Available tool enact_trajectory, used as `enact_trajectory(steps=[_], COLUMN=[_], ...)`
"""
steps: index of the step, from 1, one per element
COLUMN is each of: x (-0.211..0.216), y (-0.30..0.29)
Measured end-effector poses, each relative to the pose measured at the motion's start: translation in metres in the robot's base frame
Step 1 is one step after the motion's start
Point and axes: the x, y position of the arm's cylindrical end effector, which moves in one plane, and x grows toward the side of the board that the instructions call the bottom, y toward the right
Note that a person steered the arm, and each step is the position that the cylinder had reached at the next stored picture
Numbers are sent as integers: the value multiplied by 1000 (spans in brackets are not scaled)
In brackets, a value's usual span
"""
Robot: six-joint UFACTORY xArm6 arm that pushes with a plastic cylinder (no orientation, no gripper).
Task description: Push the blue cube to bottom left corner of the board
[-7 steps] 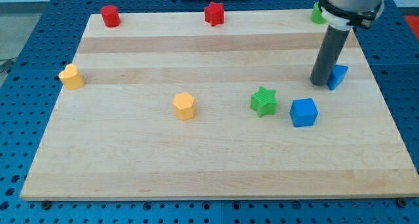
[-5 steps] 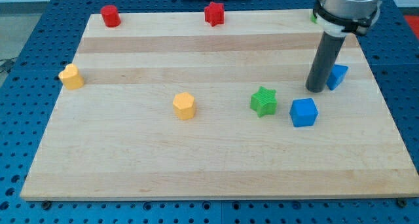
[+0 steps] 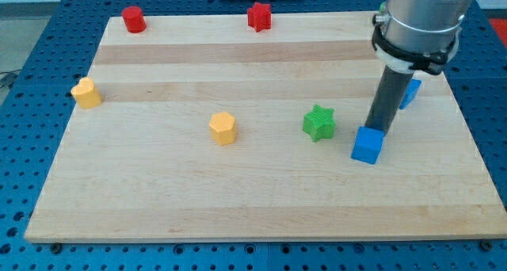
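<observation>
My tip [image 3: 375, 130] touches the far side of the blue cube [image 3: 367, 146]. It is a bare rod, so nothing grips. The board [image 3: 238, 200]'s near-left corner lies well off to the cube's left.

The blue cube [image 3: 367, 145] sits flat on the wooden tabletop [image 3: 238, 200], right of centre, nearer the right edge than the left, well away from the bottom-left corner.

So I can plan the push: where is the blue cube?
The blue cube sits right of centre on the board, right of the green star, with my tip at its top edge.
</observation>
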Motion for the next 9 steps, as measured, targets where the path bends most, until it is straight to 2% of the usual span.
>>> enact_trajectory(steps=[2,5,7,9], x=[23,85,74,82], y=[-17,-21,-56,-92])
